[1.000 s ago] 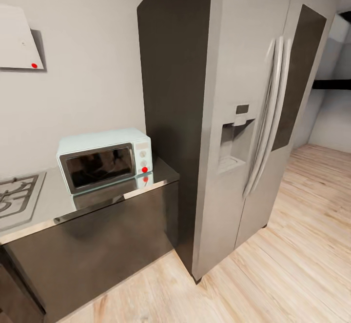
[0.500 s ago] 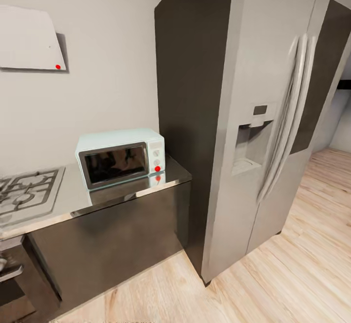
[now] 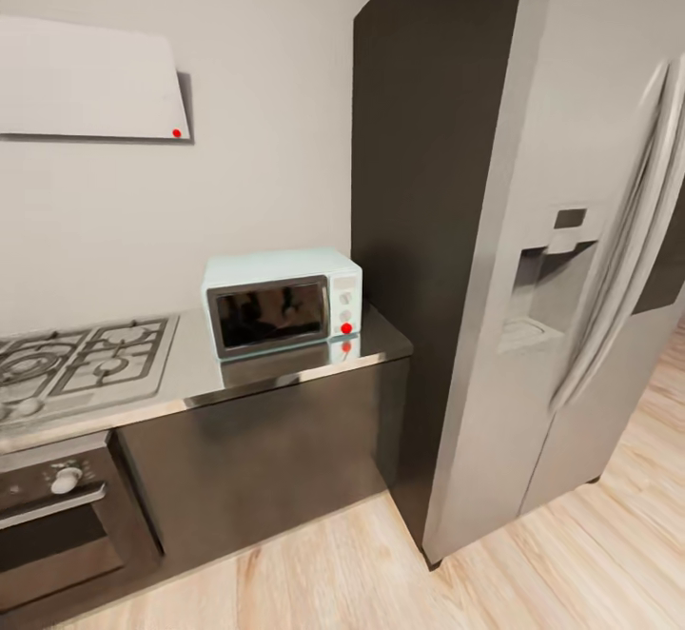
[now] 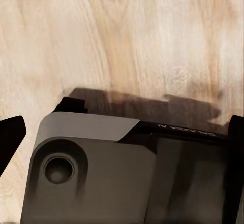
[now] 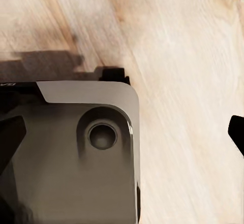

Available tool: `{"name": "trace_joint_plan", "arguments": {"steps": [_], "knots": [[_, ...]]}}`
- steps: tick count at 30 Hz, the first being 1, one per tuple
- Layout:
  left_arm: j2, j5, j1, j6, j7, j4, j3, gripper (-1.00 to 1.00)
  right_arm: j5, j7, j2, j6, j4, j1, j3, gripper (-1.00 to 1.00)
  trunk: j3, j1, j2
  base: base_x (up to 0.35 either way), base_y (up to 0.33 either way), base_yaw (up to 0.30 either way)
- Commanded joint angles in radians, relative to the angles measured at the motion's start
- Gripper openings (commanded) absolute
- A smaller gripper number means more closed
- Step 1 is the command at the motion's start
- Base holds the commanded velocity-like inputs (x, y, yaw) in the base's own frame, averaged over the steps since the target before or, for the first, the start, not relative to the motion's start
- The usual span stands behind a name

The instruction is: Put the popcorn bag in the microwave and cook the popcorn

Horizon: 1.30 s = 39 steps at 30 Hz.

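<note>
My left tool (image 4: 122, 132) hangs over the pale wooden floor (image 4: 127, 36) with its dark fingertips (image 4: 10, 135) at opposite edges of the left wrist view, spread wide and holding nothing. My right tool (image 5: 122, 132) hangs the same way, its fingertips (image 5: 236, 132) far apart and empty, above a grey part of my base (image 5: 76, 153).

In the head view, the floor runs up to dark cabinet fronts (image 3: 257, 459) and a black built-in oven (image 3: 57, 525). Above them lies the glossy grey tabletop (image 3: 285, 368), with a steel gas hob (image 3: 81, 364) set into it. The microwave (image 3: 283, 302) stands on the tabletop just beside the tall grey fridge (image 3: 533, 259), its dark glass door closed and a red light lit. On the wall behind hangs a pale hood (image 3: 86, 78).
</note>
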Motion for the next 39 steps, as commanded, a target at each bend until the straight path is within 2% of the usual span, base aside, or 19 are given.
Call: {"name": "trace_joint_plan", "arguments": {"steps": [1, 17, 31, 39], "knots": [[0.000, 0.009, -0.001, -0.004, 0.001, 0.001, -0.008, 1.00, -0.011, 0.004, 0.000, 0.001, 0.001, -0.001, 0.008, 1.00, -0.001, 0.000, -0.001, 0.000, 0.000, 0.269], [0.000, 0.009, -0.001, -0.004, 0.001, 0.000, -0.008, 1.00, -0.009, 0.004, 0.003, -0.012, 0.001, -0.001, 0.008, 1.00, -0.001, 0.000, -0.001, 0.000, -0.019, 0.266], [0.000, 0.009, -0.001, -0.004, 0.001, 0.001, -0.008, 1.00, -0.009, 0.004, 0.002, -0.012, 0.001, -0.001, 0.008, 1.00, -0.001, 0.000, -0.001, 0.005, -0.066, 0.018], [0.003, 0.011, -0.001, -0.003, 0.001, 0.002, -0.008, 1.00, -0.009, 0.004, 0.000, -0.012, 0.001, -0.001, 0.008, 1.00, -0.001, 0.000, -0.001, 0.184, -0.079, 0.000]]}}
